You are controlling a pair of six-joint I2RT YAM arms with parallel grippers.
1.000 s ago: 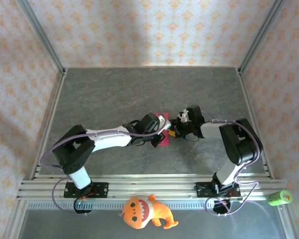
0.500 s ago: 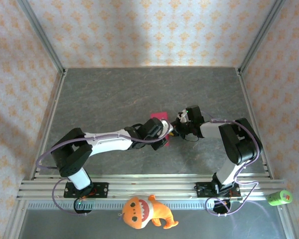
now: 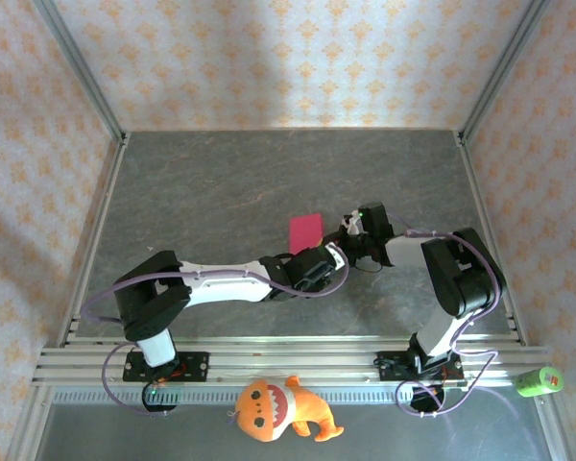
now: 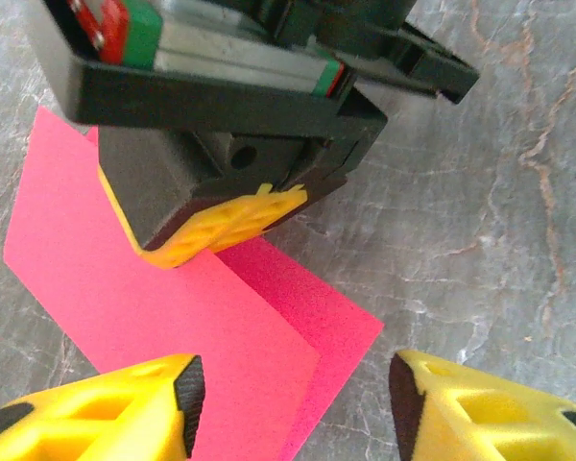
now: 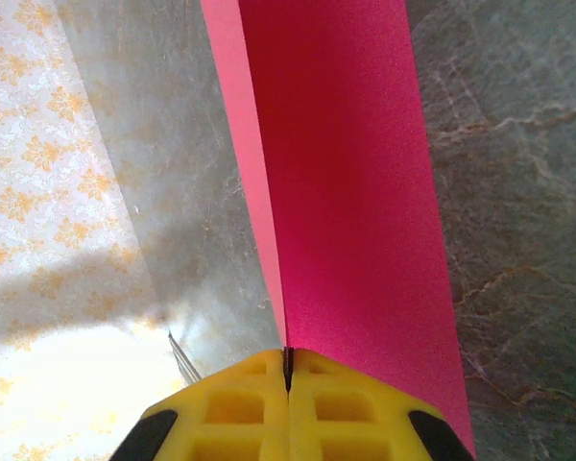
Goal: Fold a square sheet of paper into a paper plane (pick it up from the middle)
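We see right fingers [image 5: 298, 375] pinched shut on the right edge of the square sheet of paper [image 3: 304, 232] — it lies folded mid-tabletop; left fingers [image 3: 319, 259] part-open, empty, at its near corner. Open grey tabletop [image 3: 202, 182] beyond, up to wallpapered walls [image 3: 298, 58].

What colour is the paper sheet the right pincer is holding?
Plain magenta-pink paper, unmarked; clearest in the right wrist view.

Diffuse, even overhead light; a paler band crosses the far wall [image 3: 269, 58]. Short, soft shadows lie on the grey table [image 3: 202, 182]. Right wrist view: wallpaper [image 5: 29, 192] at left blown out to white glare; the square sheet of paper [image 5: 355, 192] sharp, saturated.
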